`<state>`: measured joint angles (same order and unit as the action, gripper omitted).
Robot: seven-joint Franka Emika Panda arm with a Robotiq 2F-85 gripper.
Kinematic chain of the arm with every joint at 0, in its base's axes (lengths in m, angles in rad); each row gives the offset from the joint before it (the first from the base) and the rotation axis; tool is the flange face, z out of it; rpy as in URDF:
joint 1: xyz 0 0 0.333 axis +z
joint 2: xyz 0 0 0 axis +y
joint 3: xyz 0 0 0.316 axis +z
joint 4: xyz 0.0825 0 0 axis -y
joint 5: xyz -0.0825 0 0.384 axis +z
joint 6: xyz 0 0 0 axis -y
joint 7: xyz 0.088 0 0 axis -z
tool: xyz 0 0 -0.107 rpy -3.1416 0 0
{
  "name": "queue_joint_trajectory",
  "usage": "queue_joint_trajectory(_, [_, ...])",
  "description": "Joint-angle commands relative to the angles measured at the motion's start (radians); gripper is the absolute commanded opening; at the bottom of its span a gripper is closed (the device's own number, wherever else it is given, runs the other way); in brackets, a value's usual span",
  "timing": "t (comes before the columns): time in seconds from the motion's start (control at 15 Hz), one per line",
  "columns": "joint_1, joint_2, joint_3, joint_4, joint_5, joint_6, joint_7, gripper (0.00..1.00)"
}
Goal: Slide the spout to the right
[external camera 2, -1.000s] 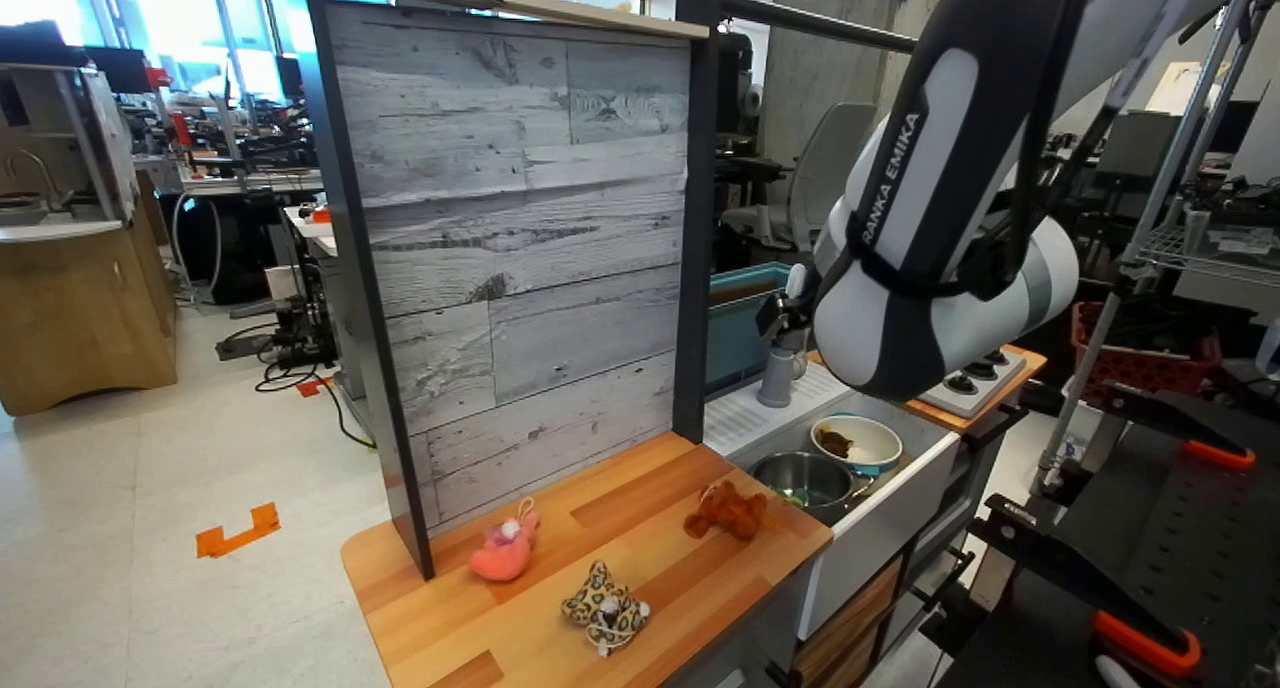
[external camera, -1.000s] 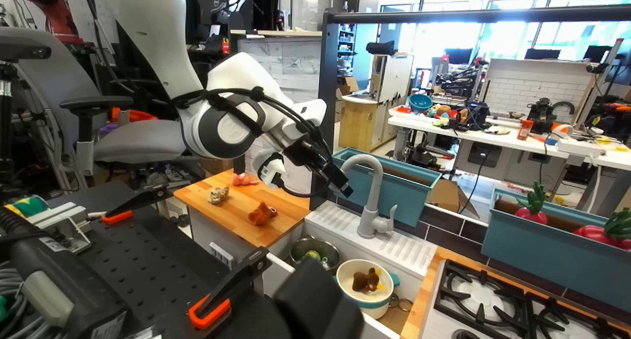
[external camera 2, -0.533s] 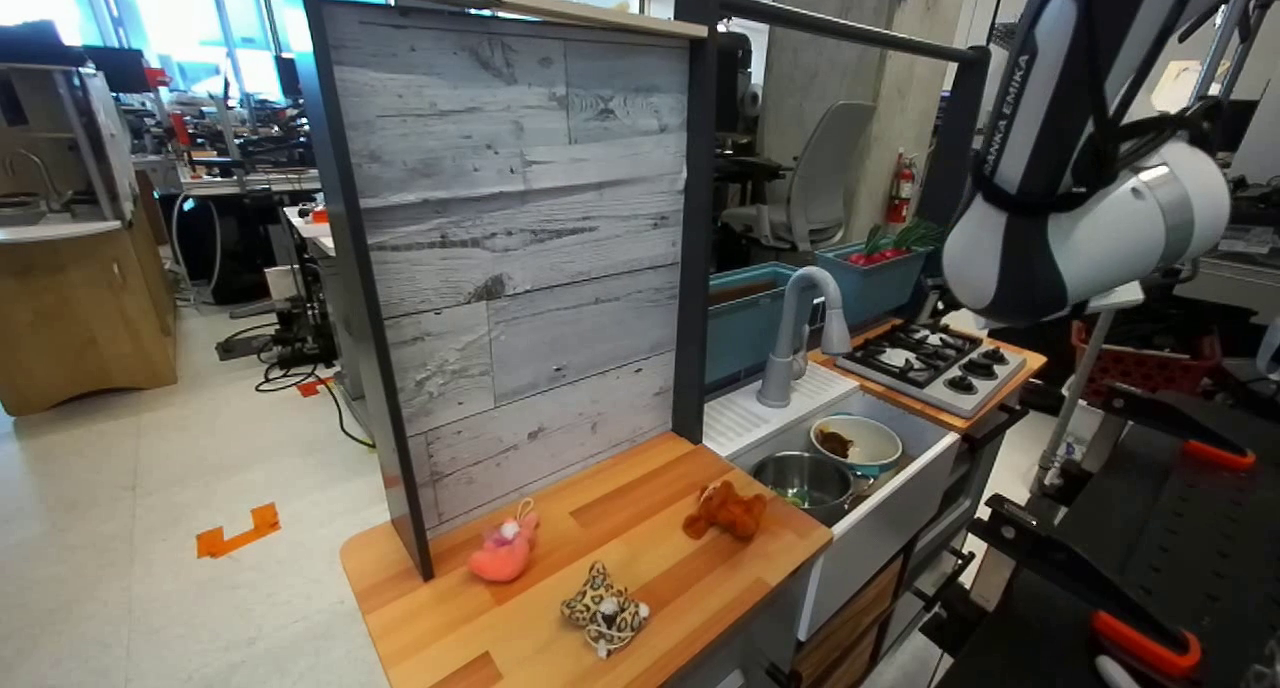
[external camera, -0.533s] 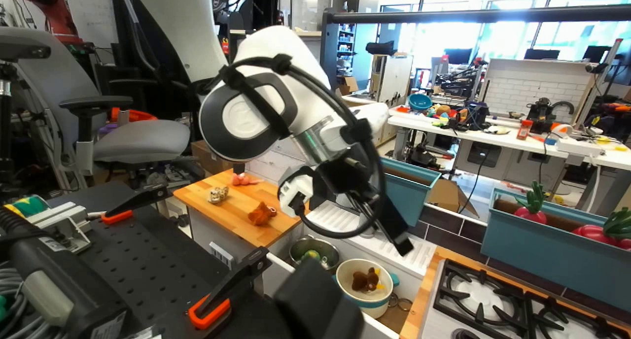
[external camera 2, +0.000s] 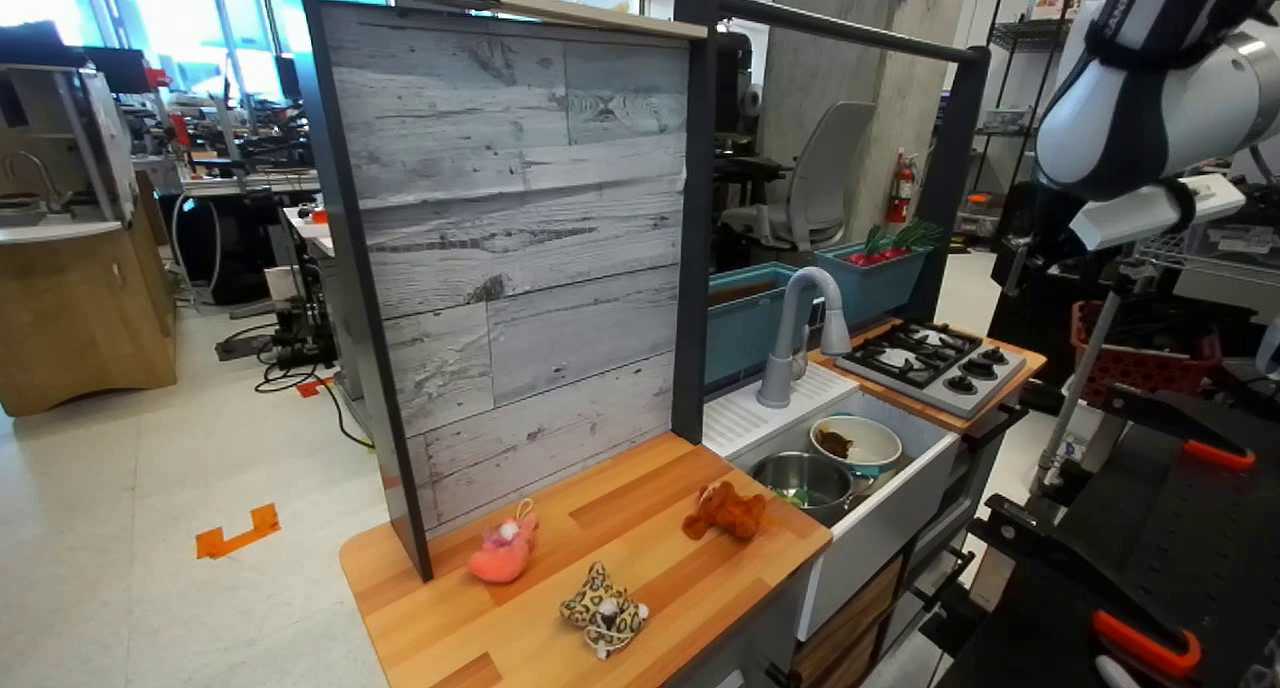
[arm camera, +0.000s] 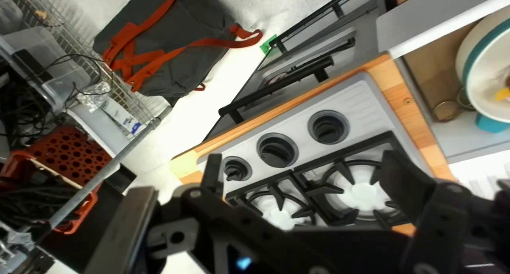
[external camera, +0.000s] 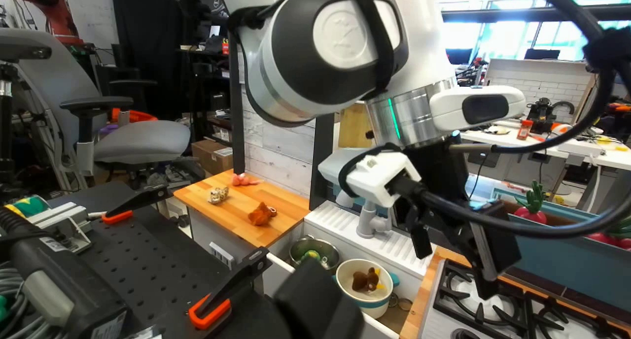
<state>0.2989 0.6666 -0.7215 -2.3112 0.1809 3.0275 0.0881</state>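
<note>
The spout (external camera 2: 790,315) is a grey arched gooseneck tube on a short upright base, standing on the white ribbed sink ledge. In an exterior view its open end points down over the sink side. In an exterior view the wrist camera covers its arch, and only its base (external camera: 367,221) and grey end (external camera: 344,199) show. My gripper (external camera: 453,271) is open and empty, above the stove and apart from the spout. In the wrist view the gripper (arm camera: 301,160) has its fingers wide apart with the stove below. The spout is out of the wrist view.
The stove (arm camera: 370,96) with knobs and grates lies under the gripper. The sink holds a metal pot (external camera 2: 800,480) and a white-and-teal pot (external camera 2: 872,443). Planters (external camera 2: 750,318) line the back. Soft toys (external camera 2: 725,511) lie on the wooden counter (external camera 2: 620,528).
The gripper has moved from beside the spout's arch to above the stove, away from the spout. Its fingers now show wide apart. The spout looks unmoved over the last half second.
</note>
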Motion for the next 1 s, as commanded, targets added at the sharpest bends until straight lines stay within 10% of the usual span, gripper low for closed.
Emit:
queue_joint_trajectory(0.0, [-0.076,-0.166,0.104,-0.004,-0.134,-0.145,-0.043,1.0])
queue_joint_trajectory(0.6, [-0.405,-0.362,0.541,0.039,-0.116,-0.558,-0.302,1.0])
queue_joint_trajectory(0.93, [-0.393,-0.345,0.529,0.023,-0.185,-0.489,-0.189,1.0])
